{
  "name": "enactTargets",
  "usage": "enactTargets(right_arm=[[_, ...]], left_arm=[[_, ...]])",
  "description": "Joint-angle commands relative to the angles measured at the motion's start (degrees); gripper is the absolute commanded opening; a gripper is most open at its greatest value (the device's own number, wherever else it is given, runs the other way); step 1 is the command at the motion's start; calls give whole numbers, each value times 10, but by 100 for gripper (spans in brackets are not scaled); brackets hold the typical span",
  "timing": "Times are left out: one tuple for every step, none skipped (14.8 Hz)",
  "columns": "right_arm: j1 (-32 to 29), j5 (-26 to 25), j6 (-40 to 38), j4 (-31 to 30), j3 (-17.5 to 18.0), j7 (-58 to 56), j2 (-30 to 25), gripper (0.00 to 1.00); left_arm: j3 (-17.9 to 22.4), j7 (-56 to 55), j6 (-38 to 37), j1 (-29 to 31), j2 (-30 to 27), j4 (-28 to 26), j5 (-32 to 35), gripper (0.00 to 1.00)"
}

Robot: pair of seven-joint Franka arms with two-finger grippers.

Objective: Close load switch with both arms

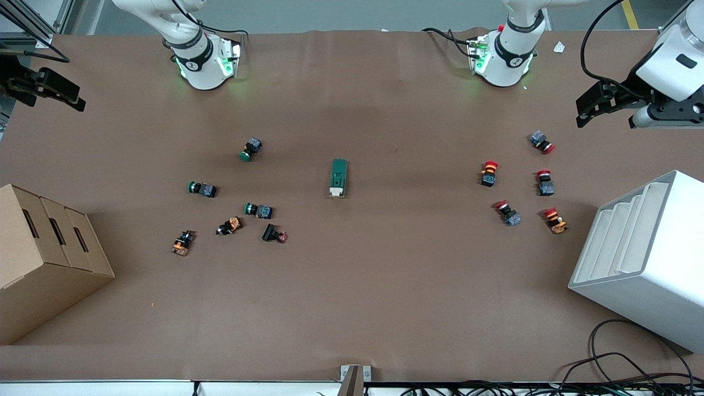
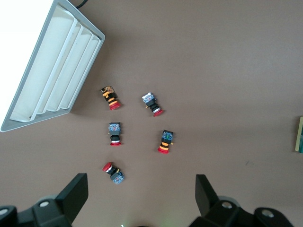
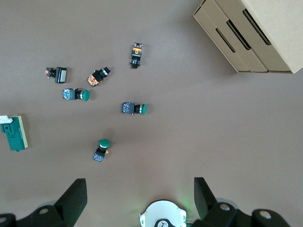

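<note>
Brown paper covers the whole tabletop (image 1: 352,308), and from the front view nothing of the job looks begun: the dark-green rectangular load switch with its cream lever end (image 1: 338,177) lies alone at the centre of the frame, untouched. The right hand (image 1: 41,91) hangs at the upper left edge of the frame and the left hand (image 1: 608,102) at the upper right, both well apart from the switch and holding nothing. Green-capped push buttons (image 1: 228,201) scatter left of centre, red-capped push buttons (image 1: 522,184) right of centre; a cardboard box (image 1: 47,264) and a white slotted rack (image 1: 641,258) close off the lower corners. I'd judge the lanes to the switch open from either side.

From the left wrist view, the left hand (image 2: 142,198) is spread wide and empty above the red buttons, the rack at upper left, the switch (image 2: 300,135) just showing at the right edge.

From the right wrist view, the right hand (image 3: 140,198) gapes wide, empty too, with the switch (image 3: 15,133) at the left edge.
</note>
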Motion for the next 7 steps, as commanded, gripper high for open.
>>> enactTargets(right_arm=[[-11,11,16,-22,6,-5,-18,100],[-11,11,18,-21,6,-5,-18,100],[-11,11,18,-21,6,-5,-18,100],[-11,11,20,-21,6,-5,-18,100],[-10,11,25,-21,6,-5,-18,100],[-10,12,26,-21,6,-6,-17,100],[-10,14,26,-20,7,-6,-17,100]], left_arm=[[-1,12,-11,2,-3,7,-6,100],[-1,12,-11,2,-3,8,-6,100],[0,12,-11,2,-3,13,-6,100],[0,12,-11,2,3,16,-6,100],[0,12,-11,2,5,16,-6,100],[0,12,-11,2,5,16,-8,100],[0,12,-12,3,5,16,-8,100]])
